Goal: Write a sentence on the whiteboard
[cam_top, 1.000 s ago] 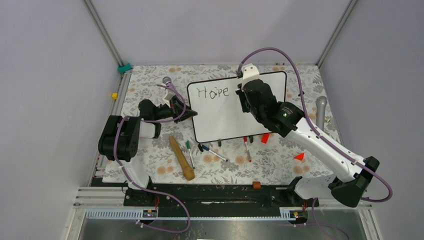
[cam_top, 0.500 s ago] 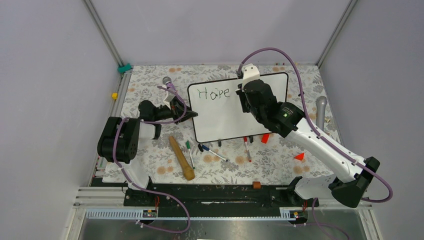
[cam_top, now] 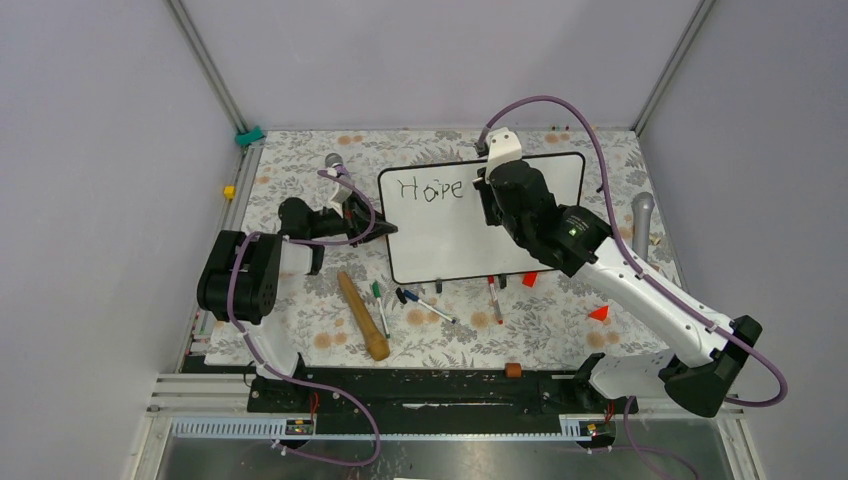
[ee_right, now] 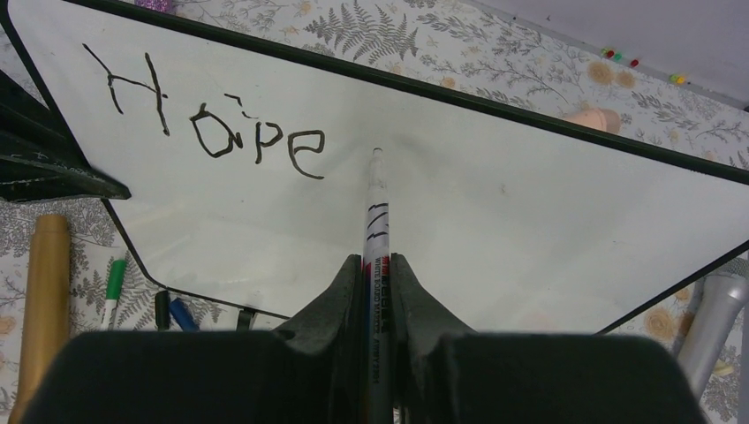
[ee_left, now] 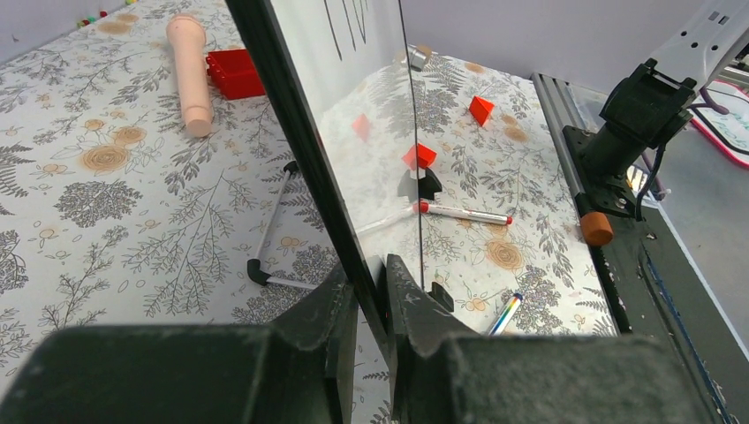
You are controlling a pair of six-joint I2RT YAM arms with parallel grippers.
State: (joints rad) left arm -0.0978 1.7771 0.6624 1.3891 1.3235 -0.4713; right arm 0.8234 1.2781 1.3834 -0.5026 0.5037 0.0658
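The board (cam_top: pixel 440 240) stands tilted on its feet on the middle of the bench (cam_top: pixel 450 340), toward the far side. Its writing face looks toward the arms. In its upper left corner the sentence (ee_right: pixel 212 124) so far reads "Hope" in dark letters; the rest of the white face is bare.

The right jaws are closed on a marker (ee_right: pixel 375 212), which points away from the wrist. Its tip sits at the board's surface just right of the "e". The right arm (cam_top: pixel 620 275) reaches in over the board's upper middle from the near right.

The left jaws are clamped on the black frame (ee_left: pixel 300 141) at the board's left edge, one finger on each face. The left arm (cam_top: pixel 240 275) is folded low beside that edge.

Just in front of the board lie a green marker (cam_top: pixel 378 300), a blue one (cam_top: pixel 425 303) and a red one (cam_top: pixel 494 298). A wooden rolling pin (cam_top: pixel 363 316) lies to their left. A red block (cam_top: pixel 530 277) sits by the board's near right corner and a second (cam_top: pixel 599 313) lies further right. A grey microphone (cam_top: pixel 643 222) lies near the board's right side, another (cam_top: pixel 335 162) near its far left corner.
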